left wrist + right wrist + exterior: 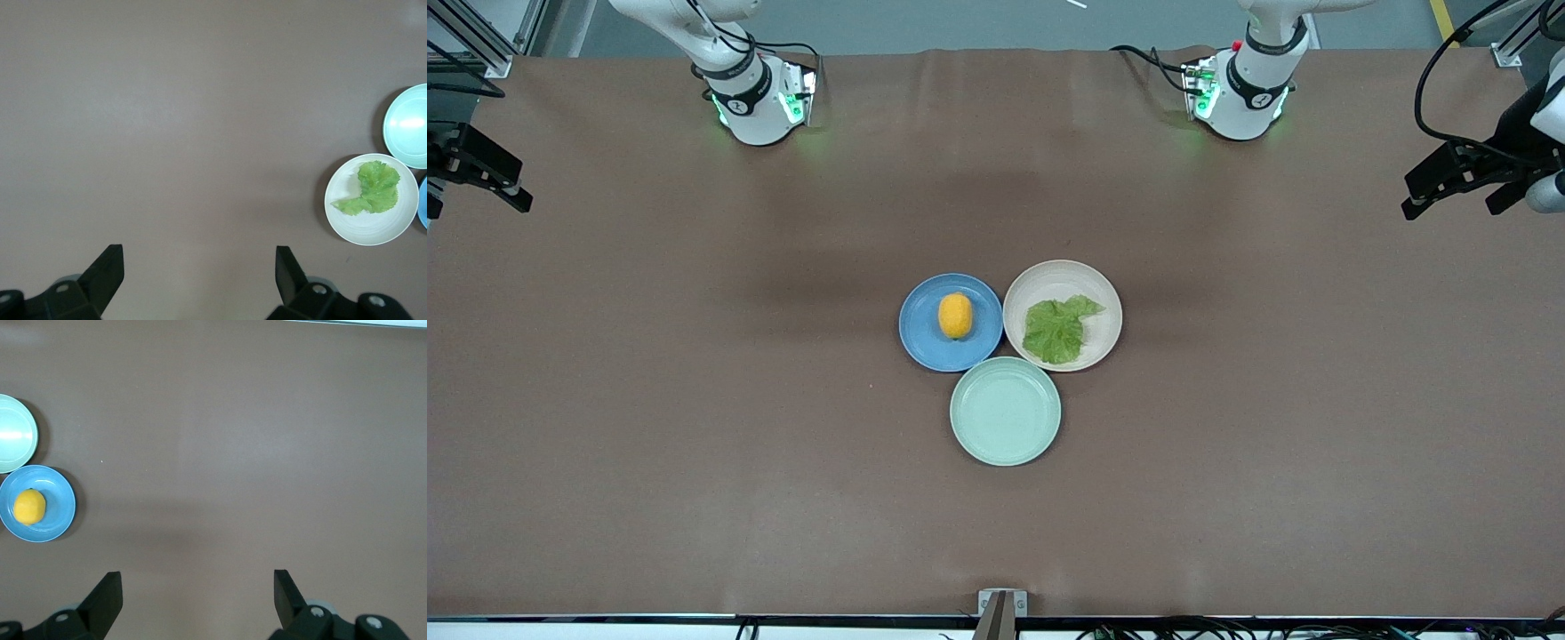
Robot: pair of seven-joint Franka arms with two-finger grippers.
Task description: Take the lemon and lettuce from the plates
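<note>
The lemon (955, 316) lies on the blue plate (921, 336) at mid-table; both also show in the right wrist view, lemon (29, 507) on the blue plate (59, 513). The lettuce (1056, 329) lies flat on the beige-pink plate (1103, 342) beside it, toward the left arm's end; the left wrist view shows the lettuce (373, 188) on that plate (363, 230). My left gripper (1449, 197) (199, 263) is open and empty over bare table at its own end. My right gripper (476, 188) (197, 587) is open and empty over bare table at its end.
An empty mint-green plate (1006, 411) touches both plates, nearer to the front camera; it also shows in the left wrist view (408, 125) and in the right wrist view (13, 435). Brown table (694, 444) spreads wide around the three plates.
</note>
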